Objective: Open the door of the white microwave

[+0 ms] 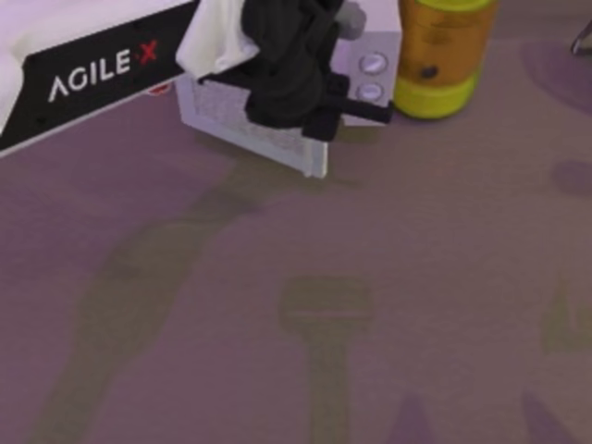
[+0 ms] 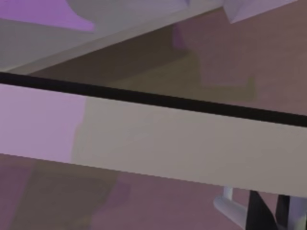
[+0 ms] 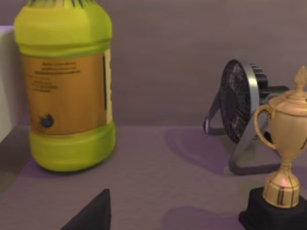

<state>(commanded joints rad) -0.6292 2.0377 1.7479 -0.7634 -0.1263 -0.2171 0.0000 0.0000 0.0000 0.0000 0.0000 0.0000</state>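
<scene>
The microwave [image 1: 365, 42] is sitting at the upper middle of the top view, with its two knobs facing down the frame and a yellow-green jar [image 1: 442, 55] standing just beside it on the right. The door [image 1: 264, 134] is hanging swung out from the front, its free edge angling toward the lower right of the box while its left end is staying near the body. The left arm is reaching in from the upper left, and its gripper [image 1: 375, 112] is lying across the top of the door, dark fingers pointing right toward the jar's base; whether they are pinching the door's edge or merely resting beside it cannot be told, as the wrist hides the contact. The left wrist view is showing a pale slab with a dark edge, close up. In the right wrist view the jar [image 3: 67, 86] is standing on the table [image 3: 158, 163], with a small fan [image 3: 240, 105] and a gold trophy [image 3: 285, 148] farther right; the right gripper's state cannot be told.
</scene>
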